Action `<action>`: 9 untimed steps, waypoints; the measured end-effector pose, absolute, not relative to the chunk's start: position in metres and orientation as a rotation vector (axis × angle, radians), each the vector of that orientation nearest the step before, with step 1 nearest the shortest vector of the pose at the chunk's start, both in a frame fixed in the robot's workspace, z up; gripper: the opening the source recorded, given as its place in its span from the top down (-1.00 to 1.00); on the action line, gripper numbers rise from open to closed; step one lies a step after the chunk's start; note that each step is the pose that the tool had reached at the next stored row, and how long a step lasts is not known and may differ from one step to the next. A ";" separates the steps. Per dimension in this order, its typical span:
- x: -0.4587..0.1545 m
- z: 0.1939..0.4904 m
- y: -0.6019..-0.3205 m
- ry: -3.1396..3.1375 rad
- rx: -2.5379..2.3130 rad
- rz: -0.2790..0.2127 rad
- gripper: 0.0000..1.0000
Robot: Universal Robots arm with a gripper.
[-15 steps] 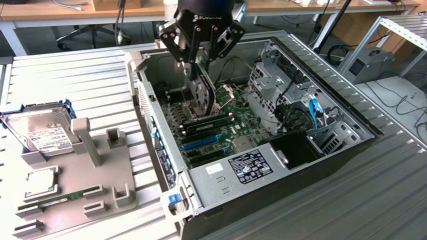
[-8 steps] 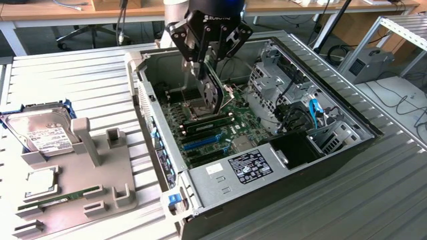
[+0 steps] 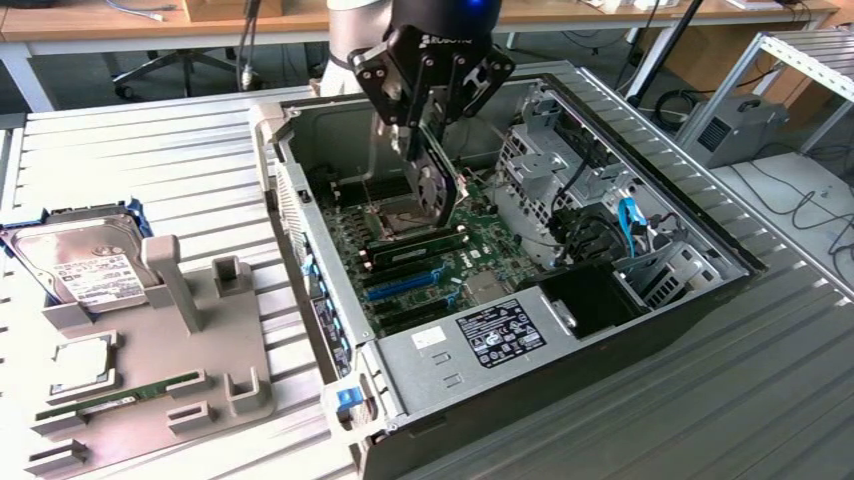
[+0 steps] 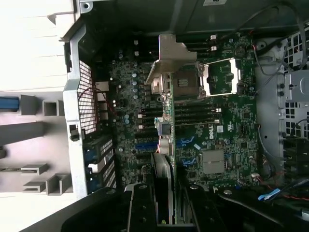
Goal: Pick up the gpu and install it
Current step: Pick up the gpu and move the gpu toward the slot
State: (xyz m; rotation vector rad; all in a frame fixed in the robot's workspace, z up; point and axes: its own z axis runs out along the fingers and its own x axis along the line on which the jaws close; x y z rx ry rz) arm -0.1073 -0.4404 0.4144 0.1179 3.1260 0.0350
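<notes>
Slatted metal bench (image 3: 160,170), open computer case (image 3: 574,390): the robot's gripper (image 3: 424,150) grasps the gpu (image 3: 433,190) edge-on, poised over the motherboard (image 3: 494,240) inside the case, near the processor socket (image 3: 396,218).

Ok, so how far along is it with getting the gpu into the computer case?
Done: the pickup. The jaws are shut on the gpu, which is held on edge, its silver bracket leading. In hand: the card hangs over the motherboard in the open computer case. Left: seating it. The card looks clear of the board, and the blue expansion slots are bare.
</notes>
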 end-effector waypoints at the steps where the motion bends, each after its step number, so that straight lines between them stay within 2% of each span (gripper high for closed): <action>1: -0.106 0.414 -0.440 3.126 0.118 0.034 0.42; 9: -0.096 0.410 -0.438 3.126 0.118 0.029 0.42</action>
